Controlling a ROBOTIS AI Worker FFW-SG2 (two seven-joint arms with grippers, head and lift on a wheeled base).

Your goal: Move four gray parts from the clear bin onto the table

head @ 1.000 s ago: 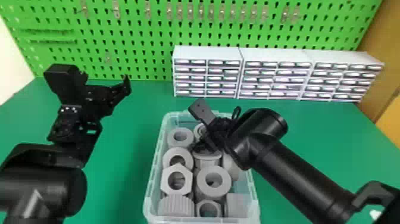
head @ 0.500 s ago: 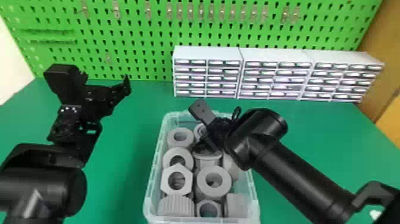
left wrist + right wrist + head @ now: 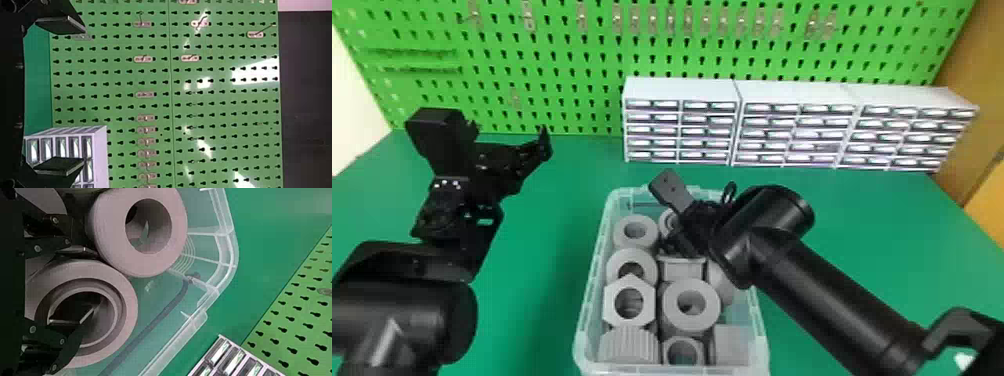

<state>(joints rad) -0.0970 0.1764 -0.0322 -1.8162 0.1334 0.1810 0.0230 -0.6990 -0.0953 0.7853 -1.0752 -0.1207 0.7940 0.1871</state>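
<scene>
"Table (image 3: 547,310), broad and green, with a green pegboard (image 3: 532,65) rising behind it and white drawer cabinets (image 3: 682,90) along the far side."

"And the arms?"

"Two, both black. The left arm (image 3: 402,320) is parked left of the bin; the left gripper (image 3: 83,94) has its jaws wide, holding nothing. The right arm (image 3: 832,295) slants in over the right side."

"Where are the gray parts?"

"Crowded inside the clear bin (image 3: 590,280). At its far end the right gripper (image 3: 94,281) sits low, jaws partly apart: one finger in the hole of a gray ring (image 3: 123,317), the other outside it. I can't tell whether they press its wall."

"What might go wrong?"

"Closing on that curved wall off-centre could let the ring twist or slip. The neighbouring ring (image 3: 176,227) sits just beside the outer finger, so it could jam the lift or get nudged."

"Any room to move?"

"Some bin floor shows between the rings and the far rim. I'd lift high, since that rim could catch a low part. Between bin and left arm there's open green for setting down."
</scene>
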